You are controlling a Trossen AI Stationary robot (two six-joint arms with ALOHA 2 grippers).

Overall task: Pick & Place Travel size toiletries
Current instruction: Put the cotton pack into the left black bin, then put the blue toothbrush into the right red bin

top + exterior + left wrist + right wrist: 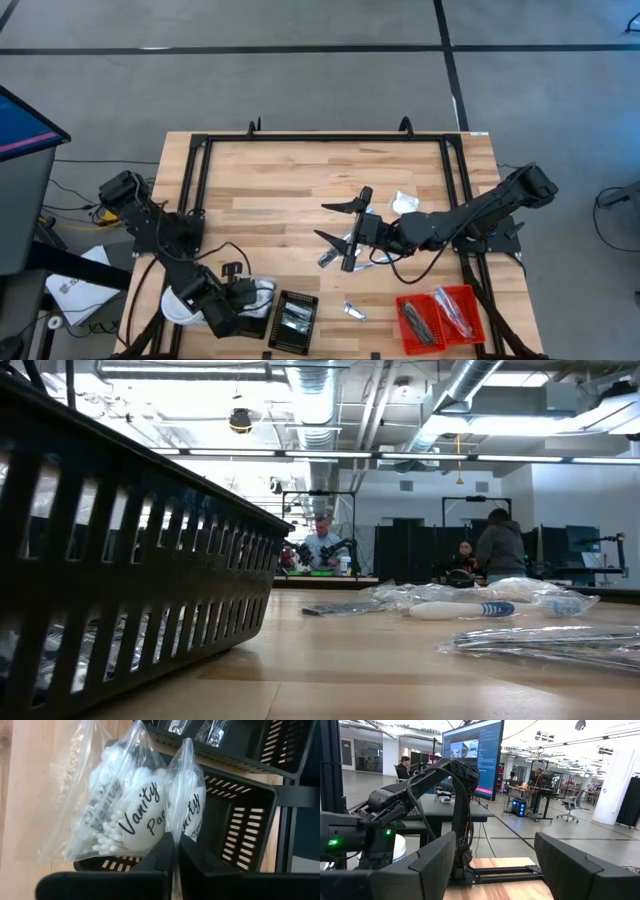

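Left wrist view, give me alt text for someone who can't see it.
The left gripper, fingers shut, pinches a clear bag of white cotton swabs and pads lettered "Vanity", held in front of a black slotted tray. A second black tray behind holds silvery sachets, with light wooden table alongside.

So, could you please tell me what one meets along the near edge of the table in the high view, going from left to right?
White-topped round canister → left claw, shut on a clear vanity pack → black tray → small silvery sachet → red tray.
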